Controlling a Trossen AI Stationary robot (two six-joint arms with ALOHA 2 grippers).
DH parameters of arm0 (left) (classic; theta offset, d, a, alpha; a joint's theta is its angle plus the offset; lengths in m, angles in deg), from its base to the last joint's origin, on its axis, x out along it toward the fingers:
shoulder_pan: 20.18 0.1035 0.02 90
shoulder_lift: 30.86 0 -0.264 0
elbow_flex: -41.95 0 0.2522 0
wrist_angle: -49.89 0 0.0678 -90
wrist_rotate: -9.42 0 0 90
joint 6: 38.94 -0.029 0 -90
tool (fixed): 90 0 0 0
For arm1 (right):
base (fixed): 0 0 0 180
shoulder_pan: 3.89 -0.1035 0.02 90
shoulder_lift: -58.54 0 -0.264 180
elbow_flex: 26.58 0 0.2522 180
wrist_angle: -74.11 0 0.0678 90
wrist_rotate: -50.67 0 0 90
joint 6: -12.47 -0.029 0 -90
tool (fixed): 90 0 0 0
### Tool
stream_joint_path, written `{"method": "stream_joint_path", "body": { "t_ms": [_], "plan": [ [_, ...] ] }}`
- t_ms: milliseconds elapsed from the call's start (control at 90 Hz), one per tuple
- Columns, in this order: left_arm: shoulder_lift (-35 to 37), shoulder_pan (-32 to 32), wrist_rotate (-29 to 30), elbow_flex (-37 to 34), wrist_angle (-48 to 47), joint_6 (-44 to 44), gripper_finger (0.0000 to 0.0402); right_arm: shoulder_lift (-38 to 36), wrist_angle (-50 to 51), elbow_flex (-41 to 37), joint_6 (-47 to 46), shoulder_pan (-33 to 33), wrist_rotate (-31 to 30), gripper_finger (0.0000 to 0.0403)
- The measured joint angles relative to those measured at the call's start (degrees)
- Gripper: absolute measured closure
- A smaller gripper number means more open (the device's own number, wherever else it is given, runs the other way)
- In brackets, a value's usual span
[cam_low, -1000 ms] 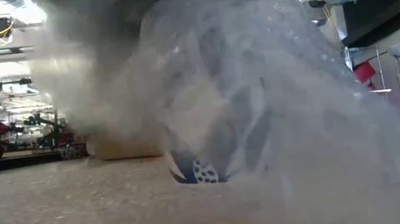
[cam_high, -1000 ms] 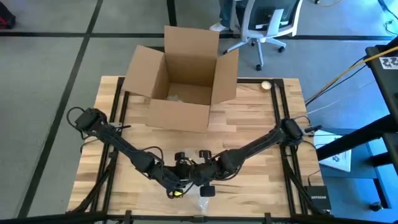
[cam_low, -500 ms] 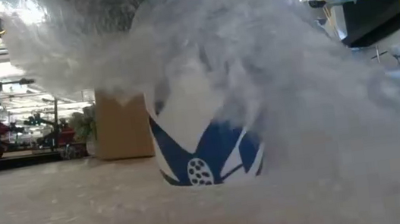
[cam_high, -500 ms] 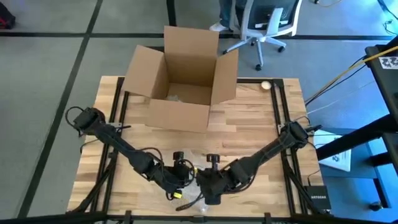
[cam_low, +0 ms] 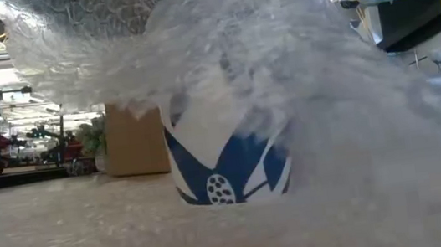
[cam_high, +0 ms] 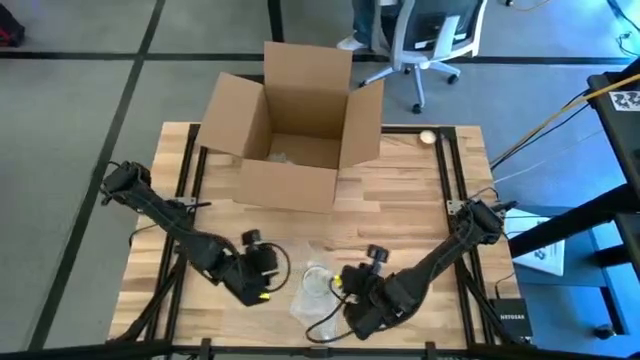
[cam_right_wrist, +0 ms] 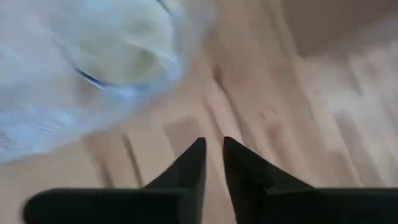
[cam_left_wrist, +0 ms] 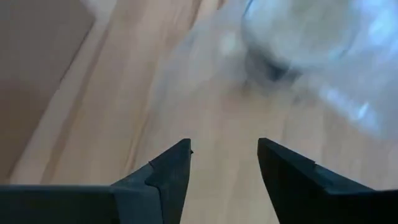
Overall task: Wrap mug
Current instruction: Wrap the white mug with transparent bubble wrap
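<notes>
Two grippers flank the work at the near edge of the pale wooden table (cam_high: 400, 190): the left gripper (cam_left_wrist: 224, 163), fingers spread and empty, and the right gripper (cam_right_wrist: 213, 163), fingers nearly pressed together on nothing. Well beyond both stands the largest thing, an open cardboard box (cam_high: 290, 130), stiff, matte and brown, flaps raised. Between the two grippers, just beside each, lies a sheet of bubble wrap (cam_low: 298, 72), clear, crinkled and limp, draped loosely over the mug (cam_low: 229, 160) and spilling onto the table toward the right gripper. The mug is a white ceramic cylinder with a blue pattern, upright, its lower wall uncovered on the side the low view faces. I judge it rigid, moderately heavy, glazed and slippery, and breakable if tipped; the wrap is light, soft and springy, and will probably unfold if released. The better hold is probably a loose edge of the wrap, pulled snug around the bare wall, not the mug itself.
</notes>
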Motion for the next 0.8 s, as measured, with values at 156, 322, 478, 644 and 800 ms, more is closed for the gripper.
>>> {"method": "stream_joint_path", "body": {
  "t_ms": [156,322,478,644,800],
  "plan": [
    [0.4,-4.0,0.1,-2.9,-5.1,14.5,0.0231,-0.1,3.2,-4.8,-14.7,-3.4,-3.5,0.0254],
    [0.3,-7.6,-0.7,-6.9,-5.6,28.2,0.0231,0.0,-5.2,-15.9,-25.3,-5.1,-3.5,0.0177],
    [0.3,-9.9,-5.7,-9.8,-6.3,40.5,0.0231,0.0,-23.6,-25.8,-28.3,-5.0,-3.8,0.0147],
    [0.4,-12.4,-11.6,-11.9,-5.7,50.5,0.0231,0.1,-41.3,-32.7,-25.4,-5.0,-3.6,0.0143],
    [-0.1,-14.5,-13.7,-15.6,-0.6,56.2,0.0231,0.0,-48.4,-34.5,-23.7,-5.0,-4.1,0.0143]
  ]
}}
